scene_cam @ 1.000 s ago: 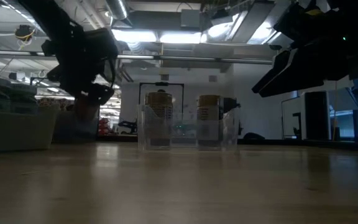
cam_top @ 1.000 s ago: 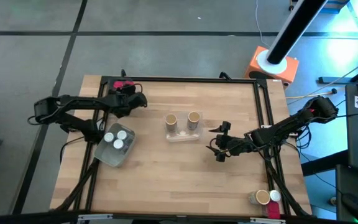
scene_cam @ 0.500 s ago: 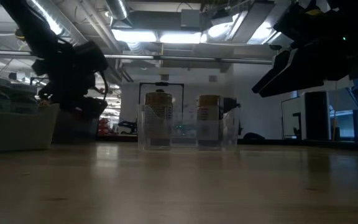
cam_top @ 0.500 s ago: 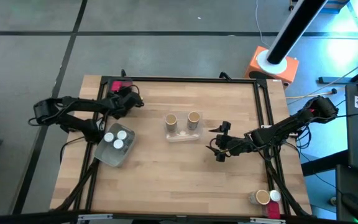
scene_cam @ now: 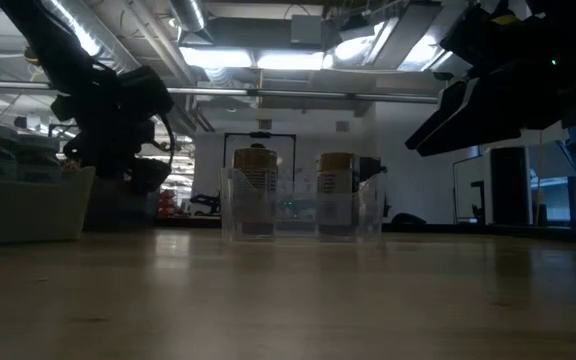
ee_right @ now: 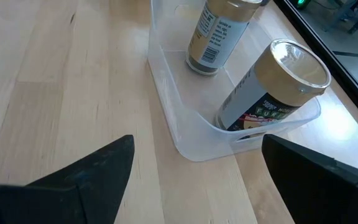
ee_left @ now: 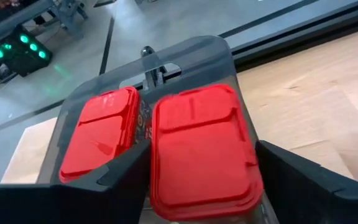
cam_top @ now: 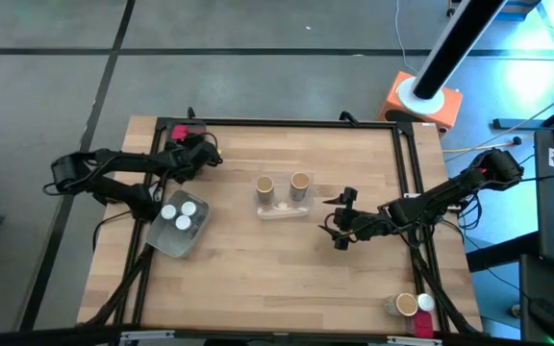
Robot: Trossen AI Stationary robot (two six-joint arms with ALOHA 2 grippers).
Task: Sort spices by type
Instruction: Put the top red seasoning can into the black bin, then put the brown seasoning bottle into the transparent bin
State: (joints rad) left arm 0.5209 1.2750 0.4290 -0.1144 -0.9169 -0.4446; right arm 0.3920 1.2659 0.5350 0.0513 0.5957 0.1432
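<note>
A: From above, where does the sorting stand?

B: The left gripper (cam_top: 203,154) hangs over the far-left corner tray (cam_top: 183,131) with the red jars (cam_top: 192,128). The white-capped jars (cam_top: 183,212) sit in the left tray (cam_top: 169,243), two tan jars (cam_top: 283,185) in the middle tray (cam_top: 284,208). Another tan jar (cam_top: 406,305) and a white-capped one (cam_top: 425,303) wait at the near-right edge.

A: And level with the table?

B: The tan jars (scene_cam: 295,190) stand upright; the left gripper (scene_cam: 118,130) hangs on the left.

A: The left wrist?

B: Two red jars (ee_left: 160,149) lie side by side in their tray (ee_left: 219,53), one (ee_left: 202,152) between the spread fingers (ee_left: 120,180), which look clear of it: released, I judge. Best to lift straight up so neither jar gets nudged.

A: The right wrist?

B: The right gripper (ee_right: 194,165) is spread wide and empty, just short of the middle tray (ee_right: 185,134).
</note>
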